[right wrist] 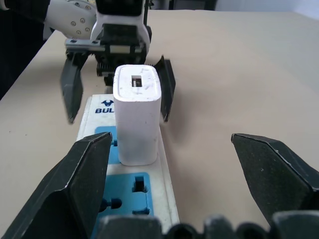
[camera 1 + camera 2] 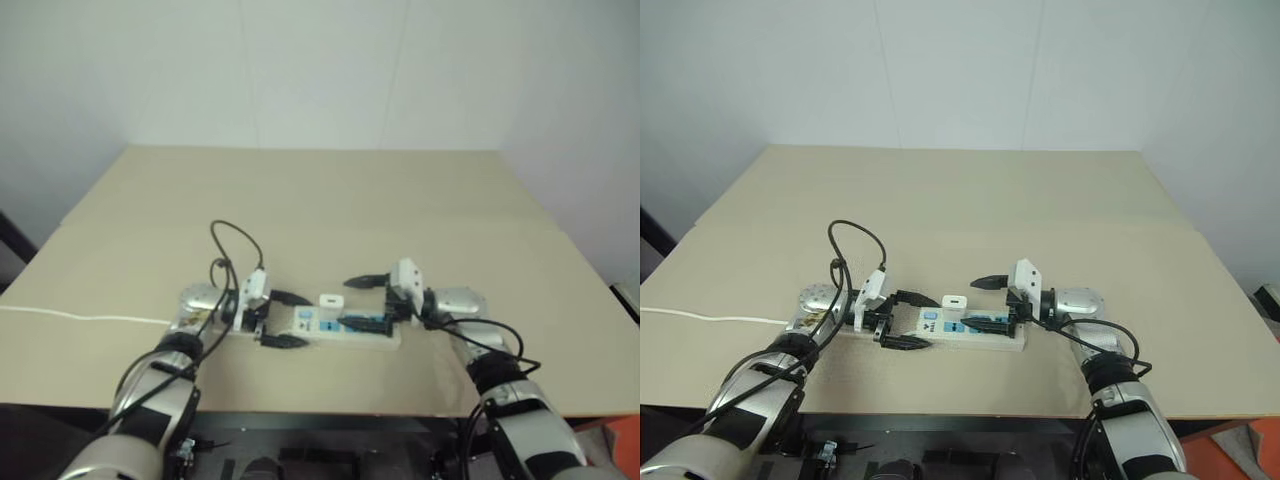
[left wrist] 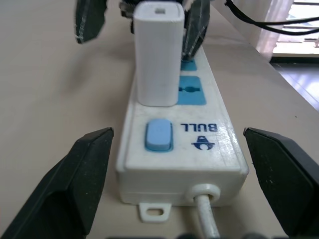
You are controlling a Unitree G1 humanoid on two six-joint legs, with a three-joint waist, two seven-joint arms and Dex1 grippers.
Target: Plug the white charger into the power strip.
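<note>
Two spread hands, left hand [image 2: 283, 320] and right hand [image 2: 362, 301], flank the power strip [image 2: 330, 328] on the tan table [image 2: 330, 200].

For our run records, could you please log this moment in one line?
white charger: upright, seated in power strip | left gripper: open, free | right gripper: open, free | table: strip lies flat

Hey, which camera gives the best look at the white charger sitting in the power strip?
The right wrist view: the white charger stands upright in the power strip, close up, its top port showing. The left wrist view shows it close too, from the switch end. The two eye views show it as a small white block.
</note>
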